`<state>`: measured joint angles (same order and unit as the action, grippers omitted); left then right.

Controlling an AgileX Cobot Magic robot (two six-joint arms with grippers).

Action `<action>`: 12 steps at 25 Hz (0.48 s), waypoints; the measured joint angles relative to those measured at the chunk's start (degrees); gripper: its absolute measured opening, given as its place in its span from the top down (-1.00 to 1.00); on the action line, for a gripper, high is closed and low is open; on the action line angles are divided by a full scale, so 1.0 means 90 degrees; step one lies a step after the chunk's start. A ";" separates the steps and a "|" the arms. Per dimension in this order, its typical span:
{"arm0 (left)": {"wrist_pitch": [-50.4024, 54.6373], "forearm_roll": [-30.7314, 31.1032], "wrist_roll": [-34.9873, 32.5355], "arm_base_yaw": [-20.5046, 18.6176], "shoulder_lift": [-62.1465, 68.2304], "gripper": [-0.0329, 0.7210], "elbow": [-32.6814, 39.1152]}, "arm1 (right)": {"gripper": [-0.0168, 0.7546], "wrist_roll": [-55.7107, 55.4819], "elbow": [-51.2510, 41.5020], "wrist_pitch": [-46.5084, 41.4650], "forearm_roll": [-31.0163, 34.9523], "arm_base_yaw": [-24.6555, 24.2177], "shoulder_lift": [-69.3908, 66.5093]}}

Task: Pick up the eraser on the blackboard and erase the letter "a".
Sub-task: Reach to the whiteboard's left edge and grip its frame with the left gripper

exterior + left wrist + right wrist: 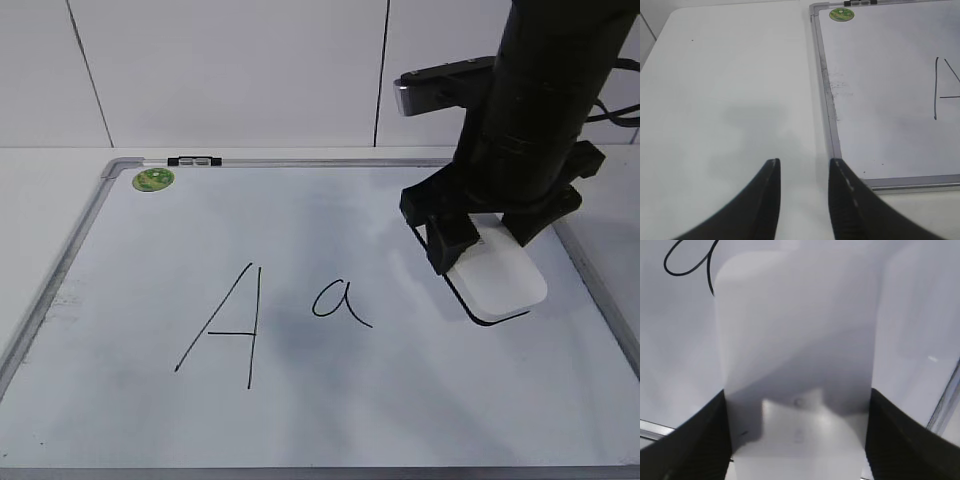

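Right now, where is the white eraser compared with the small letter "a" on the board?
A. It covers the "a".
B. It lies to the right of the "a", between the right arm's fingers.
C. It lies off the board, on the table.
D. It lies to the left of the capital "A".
B: the exterior view shows the eraser on the blackboard, right of the untouched letter "a", with the right gripper fingers on both its sides.

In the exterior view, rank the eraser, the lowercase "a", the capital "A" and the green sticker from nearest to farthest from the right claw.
1. Eraser: between the right claw's fingers, at the board's right.
2. Lowercase "a": just left of the eraser.
3. Capital "A": further left.
4. Green sticker: at the board's far upper left corner.
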<state>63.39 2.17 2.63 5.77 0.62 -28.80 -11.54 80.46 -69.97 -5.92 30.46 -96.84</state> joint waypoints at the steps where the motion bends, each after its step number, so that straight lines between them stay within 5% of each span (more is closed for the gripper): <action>1: 0.0000 0.0000 0.0000 0.0000 0.0000 0.26 0.0000 | -0.43 0.0000 0.0011 0.0000 0.0000 0.0000 -0.0006; 6: 0.0000 -0.0025 0.0000 0.0027 0.0154 0.26 -0.0166 | -0.43 0.0000 0.0011 0.0000 0.0000 0.0000 -0.0015; 12: 0.0154 -0.0003 0.0000 0.0036 0.1785 0.26 -0.1309 | -0.43 0.0015 0.0011 0.0000 0.0000 0.0000 -0.0015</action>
<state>64.77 2.14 2.63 6.09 16.68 -40.58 -11.40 80.56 -69.97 -5.92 30.46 -96.98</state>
